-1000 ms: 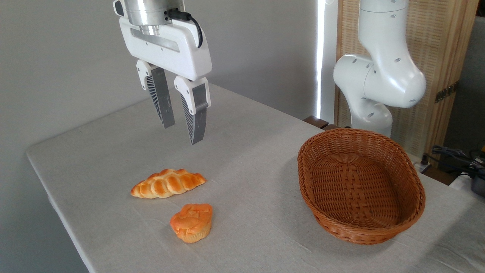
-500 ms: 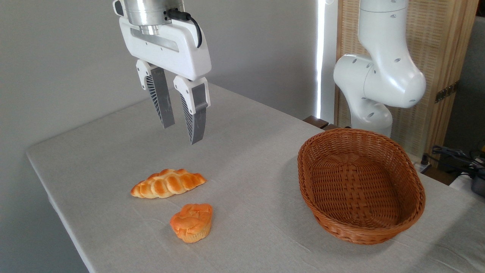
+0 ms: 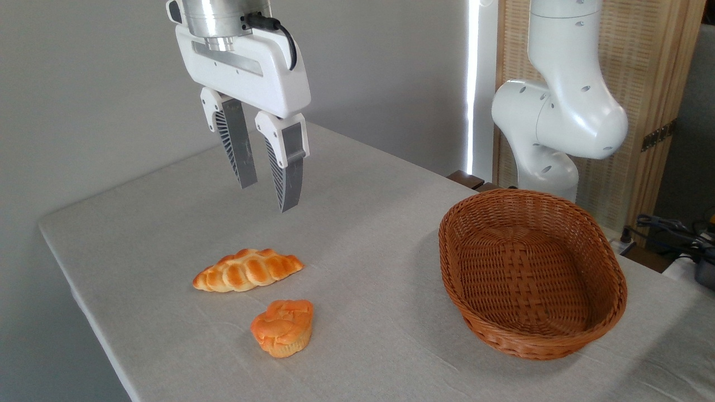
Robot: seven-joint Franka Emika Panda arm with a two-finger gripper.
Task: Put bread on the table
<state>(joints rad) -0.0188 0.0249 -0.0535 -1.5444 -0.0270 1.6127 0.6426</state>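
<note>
Sitting on the worktop (image 3: pixel 363 184), the bread (image 3: pixel 282 328) lay near the front-left edge, tipped a little onto its side, its deep orange knobbly top turned up and to the left and its paler ridged base showing at the lower right. It touched nothing but the light grey-beige cloth beneath it. And the hand (image 3: pixel 267 196) was nowhere near it: it hung high above the cloth, well up and back from the bun, pointing down with nothing between its ribbed grey fingers (image 3: pixel 241 146). Those two fingers stood fully apart, a wide gap visible between them, holding nothing at all. In the picture, the bread lay below the hand and slightly to the right of it, clear air separating the two.

Just behind the bun and slightly left, the braided loaf (image 3: pixel 247 270) rested flat on the cloth, golden and longer, close to the bun but apart from it. That loaf sat more directly under the hand than the bun did, though the hand was equally far above it.

Over on the right, the brown oval wicker basket (image 3: pixel 530 329) stood on the cloth, well apart from both pieces of bread, its woven inside bare. Behind the basket rose the white arm (image 3: pixel 564 106), its rounded joint against a slatted wooden screen (image 3: pixel 653 72).
</note>
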